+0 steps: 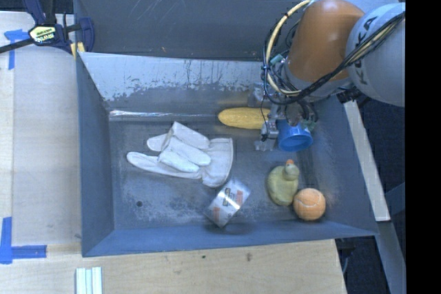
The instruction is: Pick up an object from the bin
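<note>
**Corn cob at the back of the bin, gripper at its right end**

The yellow corn cob lies on its side on the bin floor, close under the back wall and right of the middle, its length running left to right. The gripper is lowered to the floor at the cob's right end, touching it or just beside it; which of the two cannot be made out. Whether the gripper is clenched or released cannot be told either, as the wrist with its orange cover and looped cables hangs above it.

A blue cup sits just right of the gripper, up against it. Nearer the front wall on the right, a yellow-green toy with a small orange tip rests on the floor, and an orange ball touches its lower right side. A white glove lies flat in the middle of the floor, its fingers pointing left, well apart from the gripper. A small wrapped packet lies just below the glove's cuff, near the front wall.
</note>
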